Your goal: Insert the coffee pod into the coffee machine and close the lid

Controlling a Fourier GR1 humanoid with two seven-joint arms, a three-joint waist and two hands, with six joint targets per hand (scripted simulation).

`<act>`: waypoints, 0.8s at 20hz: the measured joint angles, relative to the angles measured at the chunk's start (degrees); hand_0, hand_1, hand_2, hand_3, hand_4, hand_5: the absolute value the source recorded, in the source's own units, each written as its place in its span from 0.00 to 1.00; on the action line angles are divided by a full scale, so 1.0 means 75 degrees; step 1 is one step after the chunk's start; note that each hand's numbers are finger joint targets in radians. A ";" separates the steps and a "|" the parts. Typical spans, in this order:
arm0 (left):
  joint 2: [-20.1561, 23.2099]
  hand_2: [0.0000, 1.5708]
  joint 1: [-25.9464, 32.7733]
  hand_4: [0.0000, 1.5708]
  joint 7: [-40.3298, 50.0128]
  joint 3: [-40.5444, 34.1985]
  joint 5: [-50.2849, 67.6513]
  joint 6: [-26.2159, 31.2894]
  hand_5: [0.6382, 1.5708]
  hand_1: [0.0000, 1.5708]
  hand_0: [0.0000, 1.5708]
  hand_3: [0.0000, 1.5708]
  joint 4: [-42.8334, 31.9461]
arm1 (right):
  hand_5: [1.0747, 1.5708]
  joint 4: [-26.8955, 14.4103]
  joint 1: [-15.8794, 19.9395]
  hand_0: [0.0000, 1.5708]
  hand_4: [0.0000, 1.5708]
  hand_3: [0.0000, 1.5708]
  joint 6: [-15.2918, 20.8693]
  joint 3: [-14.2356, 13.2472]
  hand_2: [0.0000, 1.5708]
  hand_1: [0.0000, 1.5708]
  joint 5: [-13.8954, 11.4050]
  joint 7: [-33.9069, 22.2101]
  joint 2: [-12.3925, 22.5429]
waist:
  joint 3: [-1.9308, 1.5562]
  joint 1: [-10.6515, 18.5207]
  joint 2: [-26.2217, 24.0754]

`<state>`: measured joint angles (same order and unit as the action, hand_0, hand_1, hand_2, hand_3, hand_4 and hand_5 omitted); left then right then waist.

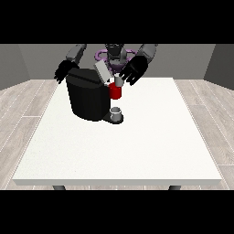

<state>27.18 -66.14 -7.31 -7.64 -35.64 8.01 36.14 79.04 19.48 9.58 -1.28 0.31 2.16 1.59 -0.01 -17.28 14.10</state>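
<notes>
A black coffee machine (87,97) stands on the white table (137,146), towards the back left. Its grey lid (103,71) is tilted up and open above a red holder (115,91). A small grey coffee pod (119,81) is held just above the red holder, right under the fingers of the hand at the view's right (134,69), whose fingers curl down around it. The hand at the view's left (65,71) hovers behind the machine's back left corner with its fingers spread. A grey cup (117,113) stands on the machine's drip base.
The table's front and right parts stretch wide towards the camera. The robot's torso (115,54) is behind the machine at the table's far edge.
</notes>
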 measured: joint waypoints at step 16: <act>-0.0344 0.79 -0.0081 0.32 0.0004 0.0124 -0.0190 0.0005 1.00 0.74 0.74 0.75 -0.0062 | 1.00 0.0014 -0.0118 0.00 0.28 0.00 -0.0106 -0.0237 0.00 0.00 0.0197 0.0112 0.0121 | -0.0001 0.0072 0.0013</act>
<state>24.60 -66.75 -7.28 -6.70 -37.07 8.04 35.68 79.15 18.60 8.79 -3.06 1.79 3.00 2.49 -0.01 -16.74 14.20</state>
